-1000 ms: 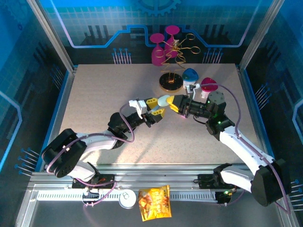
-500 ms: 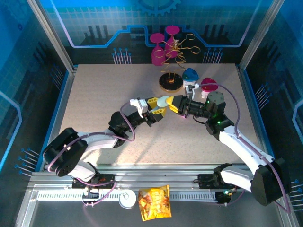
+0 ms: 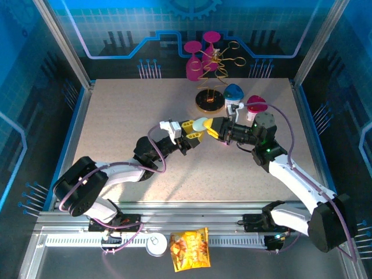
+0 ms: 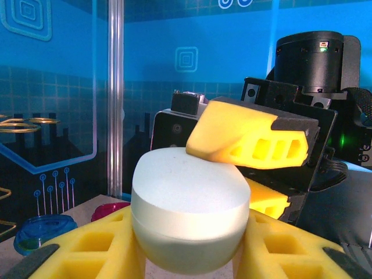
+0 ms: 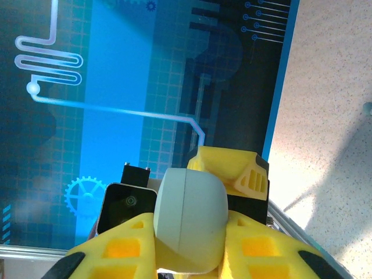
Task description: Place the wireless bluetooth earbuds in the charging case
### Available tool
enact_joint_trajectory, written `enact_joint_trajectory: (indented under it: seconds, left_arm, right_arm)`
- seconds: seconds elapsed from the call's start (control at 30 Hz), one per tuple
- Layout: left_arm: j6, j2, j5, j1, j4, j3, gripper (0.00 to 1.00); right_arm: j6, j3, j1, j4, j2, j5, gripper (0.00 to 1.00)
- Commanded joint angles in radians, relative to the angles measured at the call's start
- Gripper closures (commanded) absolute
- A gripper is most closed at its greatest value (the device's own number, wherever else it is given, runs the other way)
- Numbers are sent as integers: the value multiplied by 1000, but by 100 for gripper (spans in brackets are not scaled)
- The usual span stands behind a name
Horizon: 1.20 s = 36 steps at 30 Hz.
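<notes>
A pale, pill-shaped charging case (image 3: pixel 201 123) hangs in the air above the middle of the table, its lid closed along a thin seam. My left gripper (image 3: pixel 196 131) comes in from the left and is shut on it, the yellow fingers (image 4: pixel 104 244) pressing both sides of the case (image 4: pixel 186 215). My right gripper (image 3: pixel 213 128) meets it from the right and is shut on the same case (image 5: pixel 192 224). One right finger (image 4: pixel 244 139) lies over the top of the case. I cannot make out the earbuds.
A blue case (image 3: pixel 233 92) and a magenta case (image 3: pixel 256 106) stand at the back right. Behind them are pink glasses (image 3: pixel 195 64) and a gold wire stand on a dark round base (image 3: pixel 209 100). A snack bag (image 3: pixel 189 249) lies on the front rail.
My left gripper's fingers have closed in onto the case. Both arms have stayed almost where they were.
</notes>
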Motion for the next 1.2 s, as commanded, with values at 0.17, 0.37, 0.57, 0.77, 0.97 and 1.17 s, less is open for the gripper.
enact_joint_trajectory:
  seconds: [0.17,0.37,0.57,0.77,0.97,1.17]
  left_arm:
    - [-13,8,76,6,42,11,78]
    - [-60,-47,168,66,-35,-32,79]
    - [-93,-105,220,95,-101,-53,79]
    - [-163,-96,248,97,-85,-43,80]
    - [-175,-91,275,96,-69,-43,81]
    - [-159,-84,316,96,-70,-49,82]
  right_arm:
    - [-130,-1,3,-57,-24,26,29]
    - [-513,48,-17,-294,-96,90,13]
    - [-825,85,12,-426,-120,115,9]
    - [-944,105,55,-503,-117,199,9]
    - [-887,92,60,-467,-96,227,11]
    - [-849,103,60,-436,-89,224,12]
